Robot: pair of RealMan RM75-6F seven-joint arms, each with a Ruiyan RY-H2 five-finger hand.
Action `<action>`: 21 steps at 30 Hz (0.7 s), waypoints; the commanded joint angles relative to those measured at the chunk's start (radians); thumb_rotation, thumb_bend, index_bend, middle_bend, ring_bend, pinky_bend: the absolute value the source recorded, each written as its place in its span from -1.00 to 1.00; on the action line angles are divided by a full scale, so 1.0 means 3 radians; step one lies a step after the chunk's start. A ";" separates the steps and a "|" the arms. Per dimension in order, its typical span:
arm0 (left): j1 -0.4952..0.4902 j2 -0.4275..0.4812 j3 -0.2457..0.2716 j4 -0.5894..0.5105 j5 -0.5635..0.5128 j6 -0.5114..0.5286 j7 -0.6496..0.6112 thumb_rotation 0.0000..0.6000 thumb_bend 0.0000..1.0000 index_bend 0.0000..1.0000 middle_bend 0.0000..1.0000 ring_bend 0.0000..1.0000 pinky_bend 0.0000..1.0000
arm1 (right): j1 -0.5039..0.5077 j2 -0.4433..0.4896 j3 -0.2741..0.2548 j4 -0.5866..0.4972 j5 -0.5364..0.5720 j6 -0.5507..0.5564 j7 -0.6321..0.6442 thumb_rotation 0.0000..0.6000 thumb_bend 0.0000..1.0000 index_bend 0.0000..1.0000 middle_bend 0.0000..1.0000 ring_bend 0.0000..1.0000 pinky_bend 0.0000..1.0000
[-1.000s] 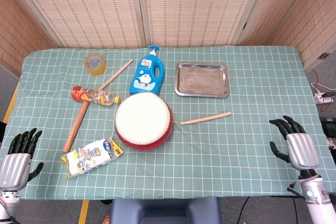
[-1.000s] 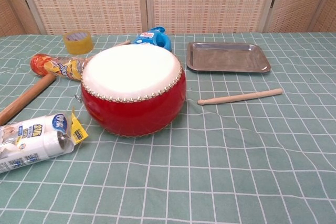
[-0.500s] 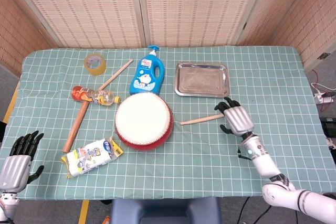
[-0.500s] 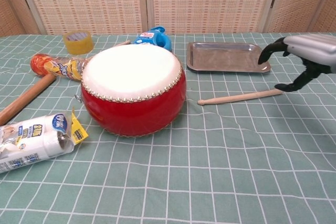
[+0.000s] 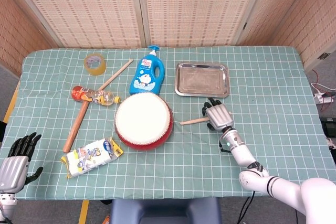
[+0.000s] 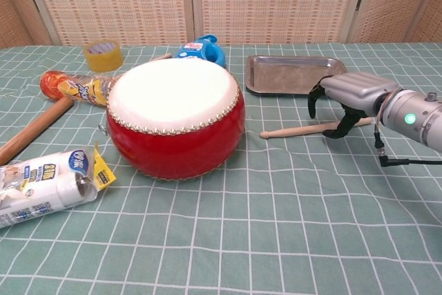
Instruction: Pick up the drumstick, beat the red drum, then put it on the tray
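- Across the desk (image 5: pixel 262 77) with its green checked cloth, one of it, everything for this job is laid out and the action is on the right side.
- One red drum (image 5: pixel 143 120) sits mid-desk, white skin up. I'd judge it heavy and steady enough to take a beat without sliding far.
- One tray (image 5: pixel 202 79), shiny metal, lies just behind the stick, nothing in it. A stiff stick may rattle or roll on that slick floor, so I'd lay it down, not drop it.
- Two robot hands. The right robot hand (image 5: pixel 218 115) arches over the thick end of the stick, fingers curled down around it. Whether they have clamped or only cage it, I cannot tell from either view. The left robot hand (image 5: pixel 16 163) hangs off the near left corner, fingers apart, holding nothing.
- One drumstick (image 6: pixel 304 129) lies flat on the cloth between drum and tray, thin tip pointing at the drum, butt end under the right robot hand. It looks like bare wood: light, stiff, round, likely to roll or twist in a loose grip. Best hold, I'd say, is at the butt, leaving the tip free to swing.
- Clutter on the left, counted: one blue bottle (image 5: pixel 147 74), one thick wooden rod (image 5: pixel 77 121), one thin wooden rod (image 5: pixel 115 74), one orange tube (image 5: pixel 94 95), one white packet (image 5: pixel 92 154), one tape roll (image 5: pixel 95 63).
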 commanded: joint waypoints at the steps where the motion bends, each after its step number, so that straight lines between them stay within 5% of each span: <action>1: -0.0006 -0.0008 -0.0003 0.0014 -0.0004 -0.0011 -0.0011 1.00 -0.54 -0.93 -1.00 -1.00 -1.00 | 0.0006 -0.0058 -0.0018 0.0068 -0.0031 0.0037 0.0102 1.00 -0.42 -0.11 -0.54 -0.86 -0.60; 21: -0.0016 -0.0058 -0.0007 0.0136 -0.0028 -0.0055 -0.0139 1.00 -0.54 -0.90 -1.00 -1.00 -1.00 | 0.0204 -0.0357 -0.0042 0.0407 0.0020 -0.0119 0.0071 1.00 -0.36 0.03 -0.54 -0.86 -0.60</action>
